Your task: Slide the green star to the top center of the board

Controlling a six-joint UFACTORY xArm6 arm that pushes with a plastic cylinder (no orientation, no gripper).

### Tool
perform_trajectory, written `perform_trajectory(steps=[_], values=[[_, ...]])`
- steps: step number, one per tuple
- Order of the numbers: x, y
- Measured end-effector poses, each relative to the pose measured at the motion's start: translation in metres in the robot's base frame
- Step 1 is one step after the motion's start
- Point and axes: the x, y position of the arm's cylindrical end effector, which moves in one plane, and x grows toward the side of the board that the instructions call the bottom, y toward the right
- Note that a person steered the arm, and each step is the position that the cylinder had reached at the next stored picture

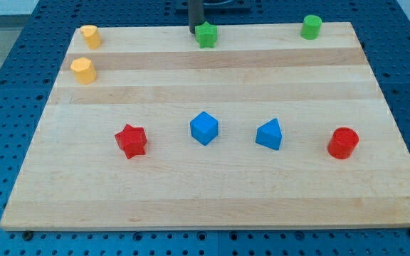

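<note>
The green star (206, 35) lies at the view's top centre of the wooden board (212, 192), close to the top edge. My tip (195, 31) is at the board's top edge, just left of the green star and touching or nearly touching it. The dark rod rises out of the view's top.
A green cylinder (311, 27) stands at the top right. Two yellow blocks (90, 35) (83, 70) sit at the top left. Across the lower middle, left to right: a red star (131, 140), a blue cube (204, 128), a blue wedge-like block (269, 134), a red cylinder (343, 143).
</note>
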Motion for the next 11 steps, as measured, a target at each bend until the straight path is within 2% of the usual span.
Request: perform_trajectory(steps=[2,3,4,5,8,9,11], values=[[0.091,-0.002],[0.097,-0.014],[0.143,-0.023],[0.159,0.012],[0.076,0.017],[0.066,0.017],[0.077,0.037]])
